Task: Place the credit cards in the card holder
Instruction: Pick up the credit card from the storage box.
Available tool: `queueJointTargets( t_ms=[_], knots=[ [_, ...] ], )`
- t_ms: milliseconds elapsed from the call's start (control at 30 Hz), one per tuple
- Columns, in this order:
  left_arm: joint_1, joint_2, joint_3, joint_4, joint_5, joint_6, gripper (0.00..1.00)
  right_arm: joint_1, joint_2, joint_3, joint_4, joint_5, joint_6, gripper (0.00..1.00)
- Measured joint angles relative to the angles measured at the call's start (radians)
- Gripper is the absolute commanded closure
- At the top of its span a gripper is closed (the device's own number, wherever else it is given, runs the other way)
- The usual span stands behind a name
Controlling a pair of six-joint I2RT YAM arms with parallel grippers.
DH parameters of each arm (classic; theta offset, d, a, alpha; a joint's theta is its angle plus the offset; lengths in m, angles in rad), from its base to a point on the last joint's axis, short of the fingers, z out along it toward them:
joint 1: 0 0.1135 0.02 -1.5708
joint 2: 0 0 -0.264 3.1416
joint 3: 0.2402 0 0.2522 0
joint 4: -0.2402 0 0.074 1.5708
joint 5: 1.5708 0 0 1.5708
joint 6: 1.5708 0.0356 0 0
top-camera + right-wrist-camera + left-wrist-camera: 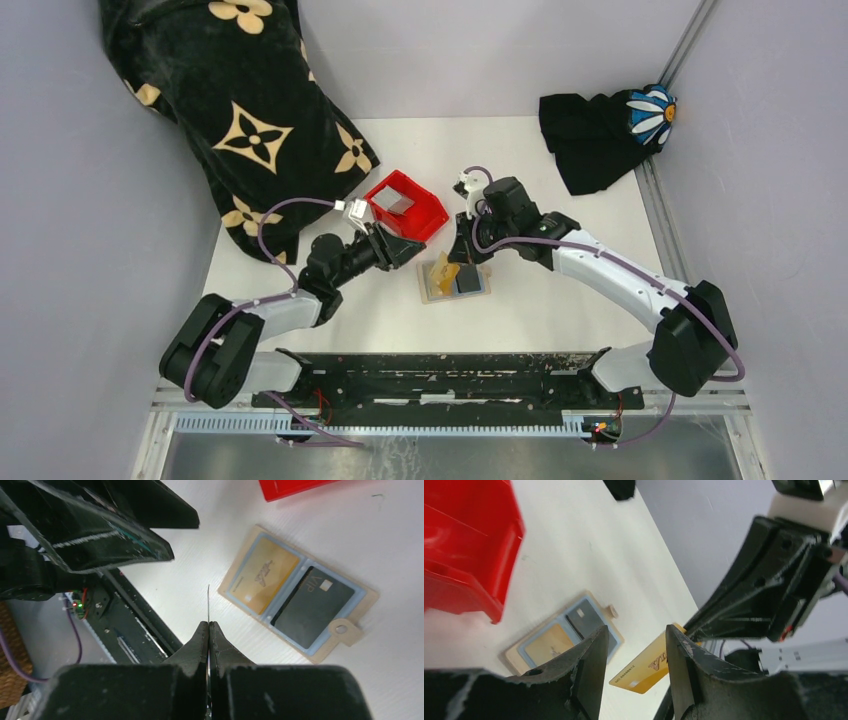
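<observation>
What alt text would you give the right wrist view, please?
The right claw is shut on a thin card seen edge-on, above a white table. Beside it the open card holder lies flat, holding a gold card and a black card.

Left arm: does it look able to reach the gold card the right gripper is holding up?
Probably yes: the left gripper stands open facing the gold card, whose free end sticks out of the shut right gripper with nothing between.
</observation>
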Motion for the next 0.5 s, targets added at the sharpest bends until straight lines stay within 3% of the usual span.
queueJointTargets(
  t_ms=[500],
  knots=[
    [-0.05, 0.171, -0.05, 0.264, 0.274, 0.029, 0.47, -0.079, -0.031, -0.028, 0.006, -0.216, 0.069, 0.99]
  ],
)
